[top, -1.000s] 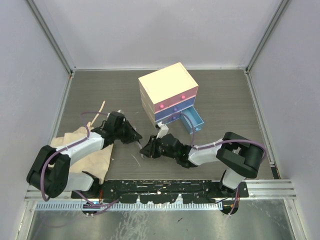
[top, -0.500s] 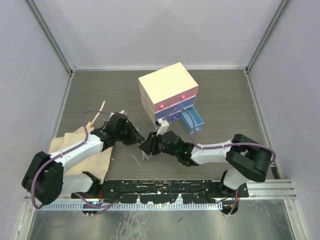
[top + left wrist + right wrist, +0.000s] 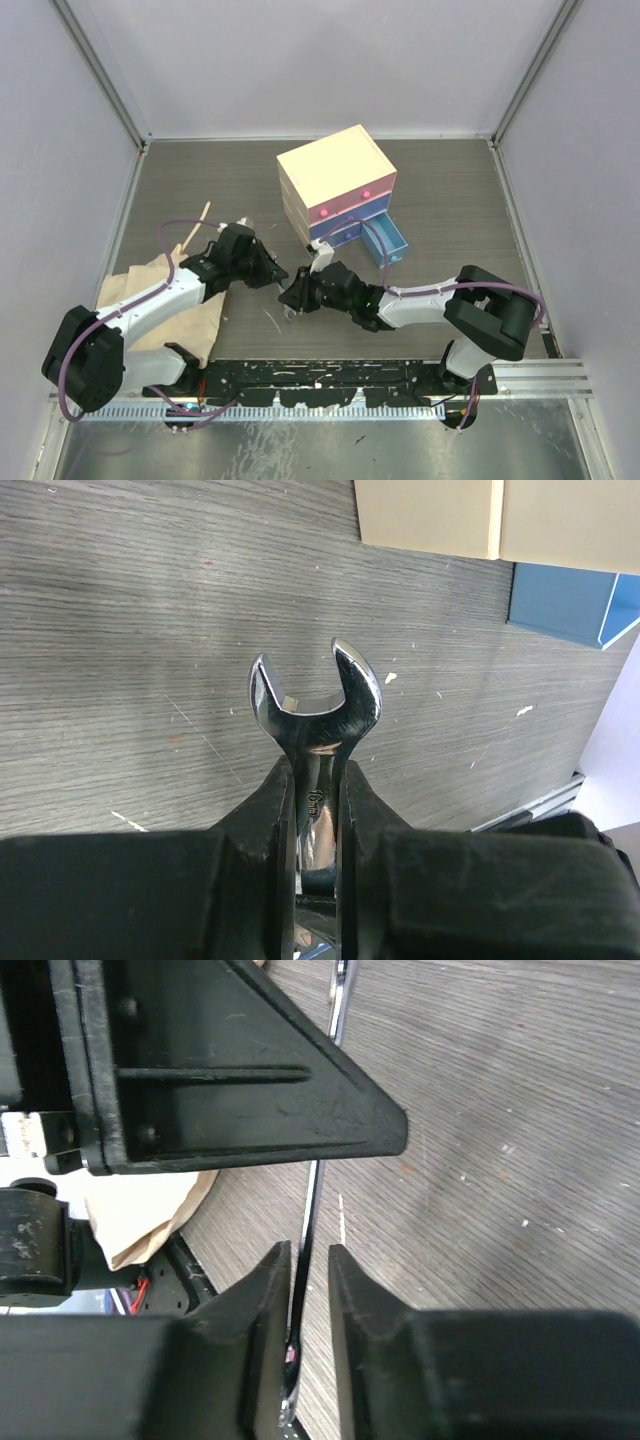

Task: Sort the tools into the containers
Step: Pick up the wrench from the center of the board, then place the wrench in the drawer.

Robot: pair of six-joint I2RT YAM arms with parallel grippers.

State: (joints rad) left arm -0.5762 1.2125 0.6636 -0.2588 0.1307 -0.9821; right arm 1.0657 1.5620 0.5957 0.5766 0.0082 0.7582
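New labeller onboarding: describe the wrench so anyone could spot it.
Find the cream box-shaped chest on the grey table; the left gripper sits near its front corner. Clamped in its black jaws is the shiny silver wrench, its U-shaped open head poking out.

We see a silver open-end wrench at mid-frame, its forked head pointing up and its shank clamped in the left gripper. In the top view's upper centre stands the cream chest. Its pink drawer and purple drawer are pushed in, and its blue drawer is pulled out.
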